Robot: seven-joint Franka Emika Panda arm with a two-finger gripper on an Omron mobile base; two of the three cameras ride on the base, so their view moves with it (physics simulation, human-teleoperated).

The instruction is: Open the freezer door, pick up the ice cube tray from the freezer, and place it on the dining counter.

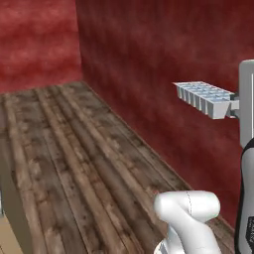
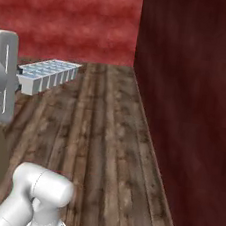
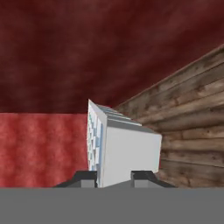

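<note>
One ice cube tray (image 1: 206, 97) juts straight out from the hand (image 1: 233, 106), clamped by one short end between the two fingers (image 3: 141, 177) and carried in the air above the plank floor (image 1: 74, 163), well clear of it. From the hand's own camera the tray (image 3: 118, 146) stands directly ahead, its near end wall pinched between the fingertips.

Most of the hand is cut off by the frame edge in both base views, so little more than the wrist block and the grip point shows. The cells are hard to make out in the hand view, which sees the tray nearly end-on.

Its long axis runs away from the hand, roughly level, cells facing up, far end toward the dark red wall (image 2: 188, 94).
</note>
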